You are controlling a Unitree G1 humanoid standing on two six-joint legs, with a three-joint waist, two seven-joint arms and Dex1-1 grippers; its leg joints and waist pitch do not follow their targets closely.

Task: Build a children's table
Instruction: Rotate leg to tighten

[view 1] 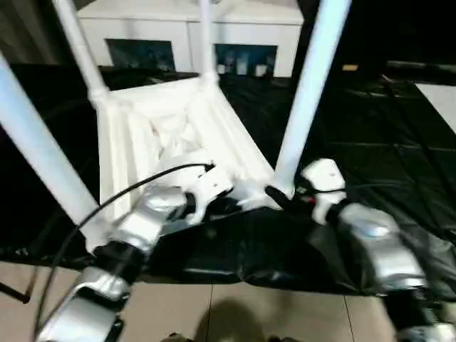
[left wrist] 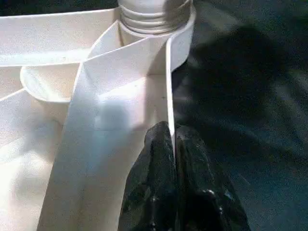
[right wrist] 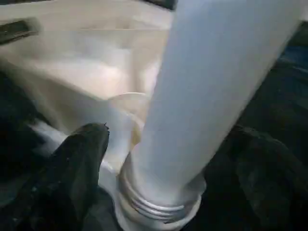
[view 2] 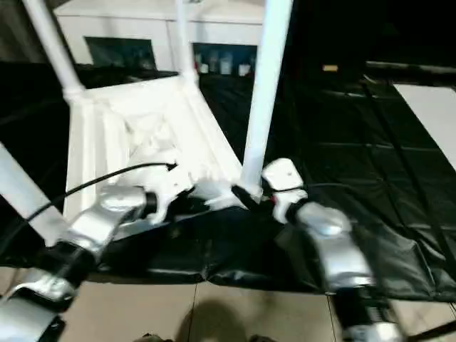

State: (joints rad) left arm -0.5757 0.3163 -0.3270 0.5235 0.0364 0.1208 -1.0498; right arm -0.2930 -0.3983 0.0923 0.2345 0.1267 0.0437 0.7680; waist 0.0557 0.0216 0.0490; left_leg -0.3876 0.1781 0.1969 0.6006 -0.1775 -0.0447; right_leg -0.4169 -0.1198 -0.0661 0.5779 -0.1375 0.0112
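Your left gripper (left wrist: pixel 172 139) pinches the rim of the upturned table top (view 1: pixel 153 135) on the black work table (view 1: pixel 370 164), steadying it; your right gripper (right wrist: pixel 159 159) straddles the near leg (view 1: pixel 310 92), fingers apart.

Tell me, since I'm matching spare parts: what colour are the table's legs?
White; the leg shows best in the left eye view.

Left pincer (left wrist: pixel 172 163) clamped flat on a thin white rim; right pincer (right wrist: pixel 168 159) spread wide, fingers (right wrist: pixel 77 159) flanking a white leg.
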